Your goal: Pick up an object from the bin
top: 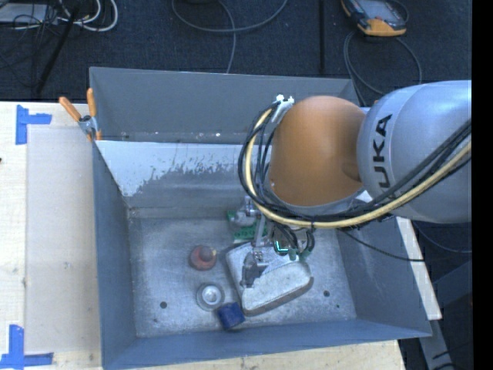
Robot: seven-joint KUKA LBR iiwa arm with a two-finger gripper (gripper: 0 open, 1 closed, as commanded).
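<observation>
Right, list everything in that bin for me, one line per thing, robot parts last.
bin: one, grey metal, holds everything below.
flat pad: one, pale grey-white, on the floor right of centre, under the gripper.
round knob: one, reddish-brown, left of the flat pad.
round cap: one, silvery, in front of the round knob.
small block: one, blue, by the front wall, at the flat pad's near left corner.
green thing: one, behind the flat pad, partly hidden; kind unclear.
arm: one, silver-grey with orange cover and cables, reaching in from the right.
gripper: one, low over the flat pad's left end.
</observation>
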